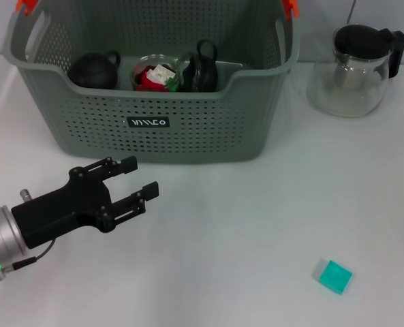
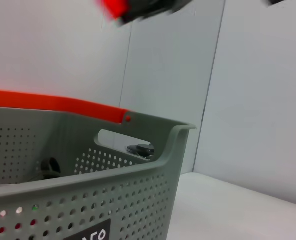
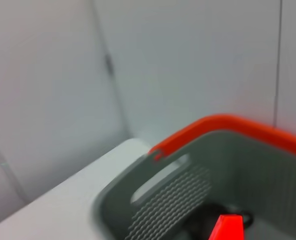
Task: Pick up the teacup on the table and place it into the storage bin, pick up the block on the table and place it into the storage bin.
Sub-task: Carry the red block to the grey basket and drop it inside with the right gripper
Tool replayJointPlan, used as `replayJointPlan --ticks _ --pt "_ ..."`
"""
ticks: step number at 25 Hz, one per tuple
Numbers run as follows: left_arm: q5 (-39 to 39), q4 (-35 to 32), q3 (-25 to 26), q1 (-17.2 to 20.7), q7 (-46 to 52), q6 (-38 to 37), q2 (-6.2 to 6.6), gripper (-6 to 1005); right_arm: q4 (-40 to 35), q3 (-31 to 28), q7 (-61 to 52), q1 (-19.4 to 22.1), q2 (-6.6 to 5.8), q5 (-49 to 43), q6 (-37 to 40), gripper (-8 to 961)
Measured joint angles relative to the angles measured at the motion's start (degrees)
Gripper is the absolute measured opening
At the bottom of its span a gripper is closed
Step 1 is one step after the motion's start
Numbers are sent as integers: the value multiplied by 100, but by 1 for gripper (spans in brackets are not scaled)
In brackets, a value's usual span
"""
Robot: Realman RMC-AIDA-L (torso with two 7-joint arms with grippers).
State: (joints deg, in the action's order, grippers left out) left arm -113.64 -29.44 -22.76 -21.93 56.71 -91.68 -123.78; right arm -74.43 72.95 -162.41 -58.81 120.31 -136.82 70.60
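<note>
Head view: the left gripper, fingers apart and empty, hovers at the bin's 7 o'clock; the block lies at 4 o'clock. Left wrist: the bin. Right wrist: the bin; gripper state untellable.

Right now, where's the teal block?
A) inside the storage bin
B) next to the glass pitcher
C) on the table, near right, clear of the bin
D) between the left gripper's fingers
C: the teal block lies alone on the table, well in front of the storage bin, and the left gripper is open and empty.
</note>
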Motion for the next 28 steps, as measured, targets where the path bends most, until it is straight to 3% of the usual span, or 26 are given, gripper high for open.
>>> replayJointPlan --ticks 5,9,12,28 --pt "0 0 0 -5 9 1 -3 663 1864 355 46 -883 2 -344 -1349 314" --pt "0 0 0 -21 20 0 -5 664 3248 420 197 -1626 -7 -409 -2050 314" --pt "0 0 0 -19 28 -4 -6 665 3919 422 249 -1962 -8 -495 -2374 314" --pt "0 0 0 -27 33 -8 -13 669 4083 430 223 -2055 -7 -645 -2524 312"
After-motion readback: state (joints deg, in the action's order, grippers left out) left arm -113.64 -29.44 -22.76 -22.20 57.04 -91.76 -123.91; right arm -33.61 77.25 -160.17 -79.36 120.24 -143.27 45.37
